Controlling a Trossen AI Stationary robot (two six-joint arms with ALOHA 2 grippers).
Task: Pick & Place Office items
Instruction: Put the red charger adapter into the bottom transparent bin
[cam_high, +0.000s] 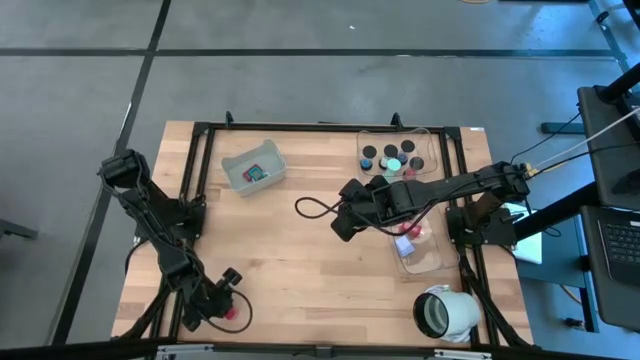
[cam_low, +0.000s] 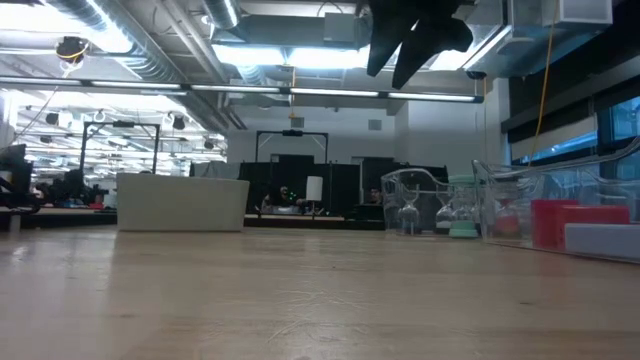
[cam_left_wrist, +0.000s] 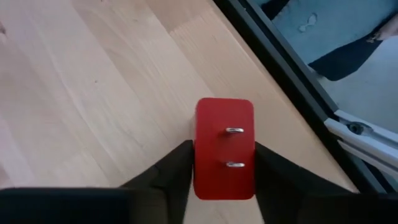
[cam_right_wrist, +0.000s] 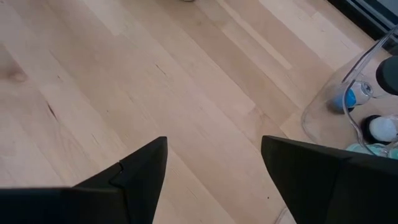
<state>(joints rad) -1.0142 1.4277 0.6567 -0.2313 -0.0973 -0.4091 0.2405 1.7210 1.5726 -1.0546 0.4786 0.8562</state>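
Clamped between the left gripper (cam_left_wrist: 222, 180) fingers: a glossy red rectangular plastic block (cam_left_wrist: 224, 147) with two small metal loops. Right gripper (cam_right_wrist: 214, 165) spread wide, empty.

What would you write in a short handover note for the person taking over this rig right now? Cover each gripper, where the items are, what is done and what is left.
Left gripper: near front left table corner, fingers closing on a red block with two metal prongs.
Right gripper: open, empty, raised above mid-table.
Items: black caps and teal bits in the clear tray at the back right; red and lavender pieces in the second clear tray nearer the front; one item already in the grey tray.
Left: most pieces are not yet moved.
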